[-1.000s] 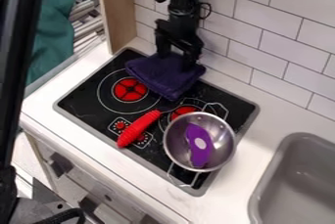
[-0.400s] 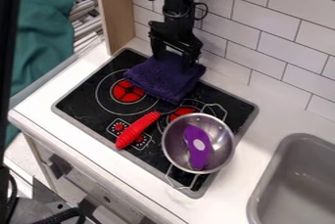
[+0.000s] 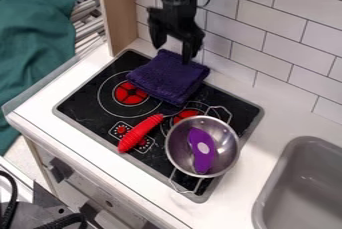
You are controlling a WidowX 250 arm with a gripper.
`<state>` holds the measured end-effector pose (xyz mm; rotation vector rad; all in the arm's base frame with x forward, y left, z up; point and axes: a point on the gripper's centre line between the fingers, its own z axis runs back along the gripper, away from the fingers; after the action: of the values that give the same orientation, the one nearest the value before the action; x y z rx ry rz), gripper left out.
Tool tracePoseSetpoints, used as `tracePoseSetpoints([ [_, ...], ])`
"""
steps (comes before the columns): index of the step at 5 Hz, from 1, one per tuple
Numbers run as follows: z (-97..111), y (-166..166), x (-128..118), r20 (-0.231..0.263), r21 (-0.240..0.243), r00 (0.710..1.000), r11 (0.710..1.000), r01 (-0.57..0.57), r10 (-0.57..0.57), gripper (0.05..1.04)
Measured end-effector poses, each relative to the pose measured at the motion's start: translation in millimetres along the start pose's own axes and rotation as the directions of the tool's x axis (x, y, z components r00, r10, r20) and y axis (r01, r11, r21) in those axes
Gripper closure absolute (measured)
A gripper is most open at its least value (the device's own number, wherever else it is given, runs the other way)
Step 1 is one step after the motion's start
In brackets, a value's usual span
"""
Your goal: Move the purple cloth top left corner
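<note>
I hold my hand [image 3: 174, 50] open, its fingers spread apart over the far edge of the purple cloth [image 3: 167, 78], which lies folded just below me on the stove [image 3: 90, 114]. Farther out, past the cloth, sits a steel pot [image 3: 226, 159] with wire handles, and in it a purple piece [image 3: 200, 159] with a pale oval. Between cloth and pot's near side, a red-handled tool [image 3: 139, 134] lies slantwise. I've risen a little from the cloth since the earlier frames; it has stayed about where it was. Around the stove runs my white bench [image 3: 234, 200], with a grey sink [image 3: 304, 193] beyond the pot and a tiled wall [image 3: 284, 30] behind me.
</note>
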<state>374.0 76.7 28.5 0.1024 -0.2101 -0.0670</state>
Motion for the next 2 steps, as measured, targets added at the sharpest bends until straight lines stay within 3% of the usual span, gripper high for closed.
tracePoseSetpoints([
  [1, 22.9, -5.8, -7.5, 0.004, 0.012, 1.000, 1.000, 0.004, -0.004, 0.085],
  [2, 36.2, -7.1, -21.4, -0.034, 0.008, 0.999, 1.000, -0.020, 0.021, 0.085],
])
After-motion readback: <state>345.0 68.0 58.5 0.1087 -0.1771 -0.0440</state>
